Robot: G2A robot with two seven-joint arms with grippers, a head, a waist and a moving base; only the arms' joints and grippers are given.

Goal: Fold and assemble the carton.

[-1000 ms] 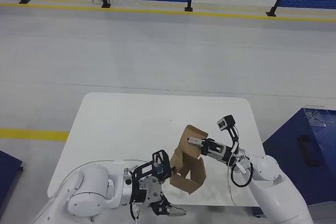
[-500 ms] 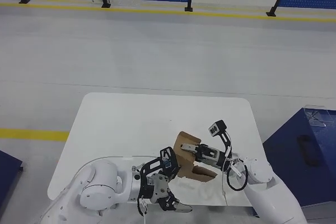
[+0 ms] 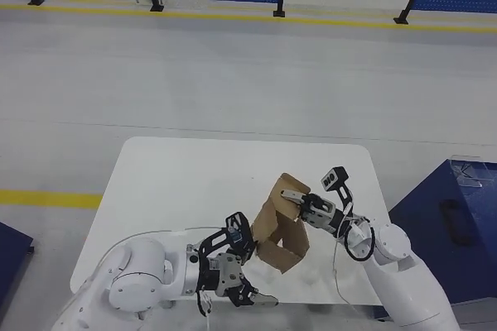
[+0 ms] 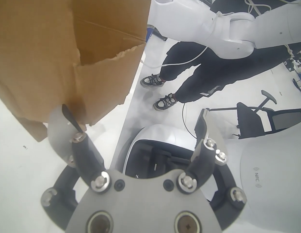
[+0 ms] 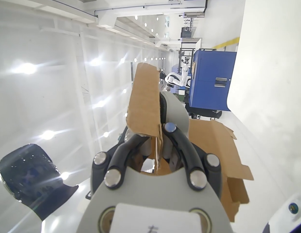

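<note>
A brown carton [image 3: 279, 223] stands half folded and tilted near the front right of the white table [image 3: 190, 178]. My right gripper [image 3: 295, 199] is shut on its upper flap [image 5: 144, 98], which sticks up between the fingers, with the carton's body [image 5: 213, 141] below. My left gripper [image 3: 250, 291] hangs open at the table's front edge, just below the carton [image 4: 55, 49]. One of its fingers [image 4: 65, 120] lies against the carton's torn lower corner. The other finger [image 4: 206, 127] is out past the table's edge.
A blue cabinet [image 3: 460, 215] stands close to the table's right side, and another blue block [image 3: 0, 248] sits off the left side. A black office chair [image 4: 262, 120] is on the floor beyond the front edge. The table's left and far parts are bare.
Half a second ago the carton was pressed low and flat toward the front. Now my right gripper has lifted its flap up and to the right, and the carton stands taller. The left gripper shifted slightly.
</note>
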